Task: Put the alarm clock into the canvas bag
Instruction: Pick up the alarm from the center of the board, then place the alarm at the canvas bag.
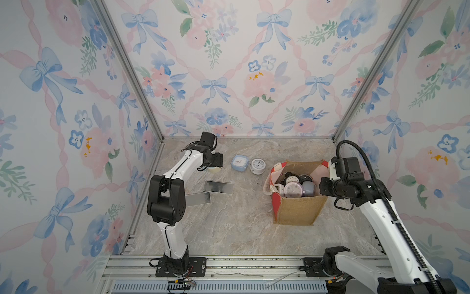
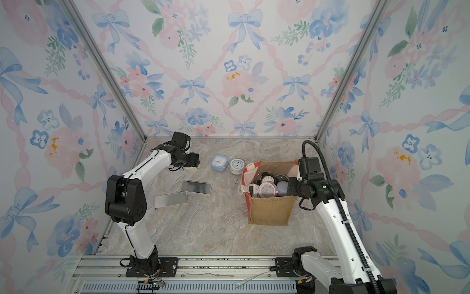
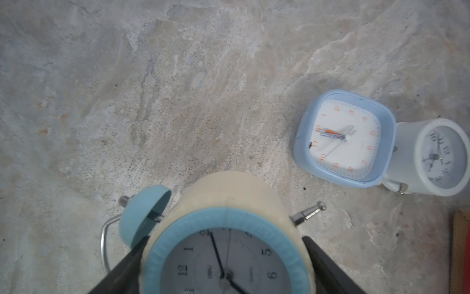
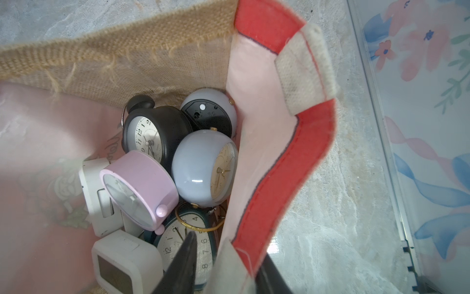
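Note:
A cream alarm clock (image 3: 223,193) with a blue bezel and one blue bell sits between the black fingers (image 3: 132,257) of my left gripper (image 3: 225,239), which is shut on its body. In both top views this clock (image 1: 214,170) shows just under the left gripper (image 1: 216,165) at the back left of the table. The canvas bag (image 1: 297,208) stands open at the right with several clocks inside. My right gripper (image 4: 229,244) is part open around the bag's red side rim (image 4: 279,178), one finger inside and one outside.
A blue square clock (image 1: 239,163) and a white round clock (image 1: 257,166) lie side by side between the left gripper and the bag. Two flat mirror-like plates (image 1: 218,187) (image 1: 197,199) lie near the left arm. Floral walls enclose the table.

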`<state>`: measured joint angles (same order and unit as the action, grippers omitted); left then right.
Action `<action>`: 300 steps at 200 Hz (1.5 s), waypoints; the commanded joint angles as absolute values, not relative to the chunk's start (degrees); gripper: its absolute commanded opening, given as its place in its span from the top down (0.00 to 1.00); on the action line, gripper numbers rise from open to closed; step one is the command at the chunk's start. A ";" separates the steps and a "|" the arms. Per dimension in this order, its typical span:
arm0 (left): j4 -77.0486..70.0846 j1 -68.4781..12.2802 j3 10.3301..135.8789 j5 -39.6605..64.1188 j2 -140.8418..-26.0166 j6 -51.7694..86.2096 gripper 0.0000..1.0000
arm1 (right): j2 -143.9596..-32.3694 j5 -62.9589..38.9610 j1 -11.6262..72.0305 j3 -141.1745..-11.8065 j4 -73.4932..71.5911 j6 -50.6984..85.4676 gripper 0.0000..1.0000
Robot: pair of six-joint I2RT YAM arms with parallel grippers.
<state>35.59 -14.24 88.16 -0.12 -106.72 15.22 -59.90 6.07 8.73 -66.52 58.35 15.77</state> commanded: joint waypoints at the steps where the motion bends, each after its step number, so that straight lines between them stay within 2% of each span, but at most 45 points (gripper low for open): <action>1: 35.68 -16.37 90.50 1.49 -103.28 15.79 0.23 | -59.23 6.60 9.32 -67.74 59.31 14.84 0.66; 90: 35.76 -26.51 97.54 3.66 -99.25 17.12 0.24 | -59.08 7.27 9.23 -68.17 59.97 14.82 0.63; 188: 35.70 -39.61 108.62 3.18 -100.81 17.09 0.25 | -59.23 7.20 9.23 -68.71 59.75 15.01 0.63; 261: 35.88 -50.70 119.43 4.44 -108.83 17.34 0.26 | -59.45 6.77 9.23 -68.85 59.65 15.02 0.64; 300: 36.50 -54.13 124.97 5.85 -114.36 18.01 0.27 | -58.92 6.72 9.23 -68.69 59.77 15.05 0.72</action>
<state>37.45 -52.99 121.38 4.38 -111.77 16.88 -59.79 6.46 8.73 -67.37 59.00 15.42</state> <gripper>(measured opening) 0.820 0.309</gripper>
